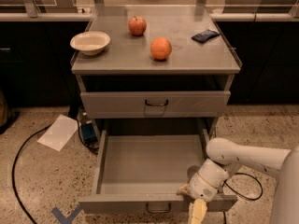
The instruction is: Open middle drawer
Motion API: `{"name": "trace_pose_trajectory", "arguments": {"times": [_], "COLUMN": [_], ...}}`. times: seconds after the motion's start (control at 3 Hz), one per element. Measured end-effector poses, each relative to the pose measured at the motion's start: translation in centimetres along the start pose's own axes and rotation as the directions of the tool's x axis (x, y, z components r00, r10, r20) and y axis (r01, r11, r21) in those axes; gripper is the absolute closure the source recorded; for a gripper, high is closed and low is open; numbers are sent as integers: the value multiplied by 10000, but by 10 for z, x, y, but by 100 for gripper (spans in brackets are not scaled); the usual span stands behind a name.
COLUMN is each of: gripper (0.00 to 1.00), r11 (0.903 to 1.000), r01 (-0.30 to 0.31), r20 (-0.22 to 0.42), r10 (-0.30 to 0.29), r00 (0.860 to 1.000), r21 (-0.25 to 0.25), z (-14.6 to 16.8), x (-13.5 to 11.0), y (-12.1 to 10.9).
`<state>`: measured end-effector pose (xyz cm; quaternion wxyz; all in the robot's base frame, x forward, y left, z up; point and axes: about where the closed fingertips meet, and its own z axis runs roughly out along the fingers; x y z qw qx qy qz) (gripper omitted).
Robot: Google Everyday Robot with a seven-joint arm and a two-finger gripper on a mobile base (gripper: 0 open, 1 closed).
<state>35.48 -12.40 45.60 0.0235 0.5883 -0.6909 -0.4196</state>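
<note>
The middle drawer is pulled far out of the grey metal cart and is empty inside. Its flat front faces me at the bottom edge of the view, with a small dark wire handle at centre. My gripper sits at the drawer's front rim, right of the handle, pointing down over the front. The white arm reaches in from the right. The drawer above is closed. Any drawer below is hidden under the open one.
On the cart top are a white bowl, an apple, an orange and a dark packet. On the floor at left lie a sheet of paper, a blue box and a black cable. Another cable lies at right.
</note>
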Motion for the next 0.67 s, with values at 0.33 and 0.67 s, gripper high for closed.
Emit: {"name": "trace_pose_trajectory", "arguments": {"times": [0.33, 0.67], "gripper": [0, 0], "r11": [9994, 9973], "r01": [12, -55], "r20": [-46, -46], "r10": [-13, 52], "r00": [10000, 10000], "r21": [-339, -731], "z": [3, 7], "x": [5, 7], "y": [14, 29]}}
